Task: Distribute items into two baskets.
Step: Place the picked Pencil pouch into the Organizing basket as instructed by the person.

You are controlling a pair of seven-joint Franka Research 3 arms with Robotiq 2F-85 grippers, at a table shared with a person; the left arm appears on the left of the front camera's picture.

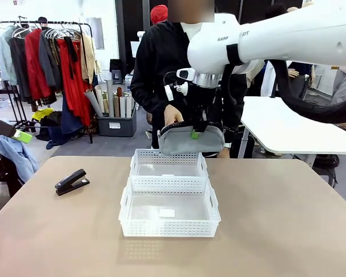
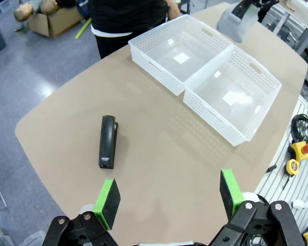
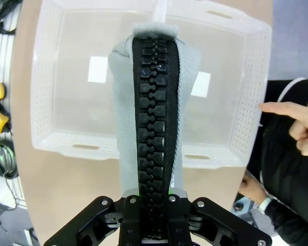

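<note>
Two items to sort, only one off the table. Up at centre frame in the front view, the grey pouch [image 1: 191, 141], pinched by its zipper edge in the clamped-shut right gripper [image 1: 194, 131] and dangling with its long side level. Hangs just over the far rim of the far basket [image 1: 139, 164], so probably only needs a small pull toward the bottom of the frame before letting go. Seems, in the right wrist view, to sit over the line where both baskets meet, so hard to call which one from there. Right below in the frame, touching it, the far basket, then the near one [image 1: 127, 216] with the little label. Close behind the pouch and a bit left, a person's hand [image 1: 173, 114], worth watching. Over at left, flat on the table and well apart from the baskets, the stapler [image 1: 71, 182]. Lies long axis pointing away, straight ahead of the left gripper [image 2: 169, 197], jaws wide open, holding nothing. Clearly the nearer arm for that one, with nothing but bare table between.
</note>
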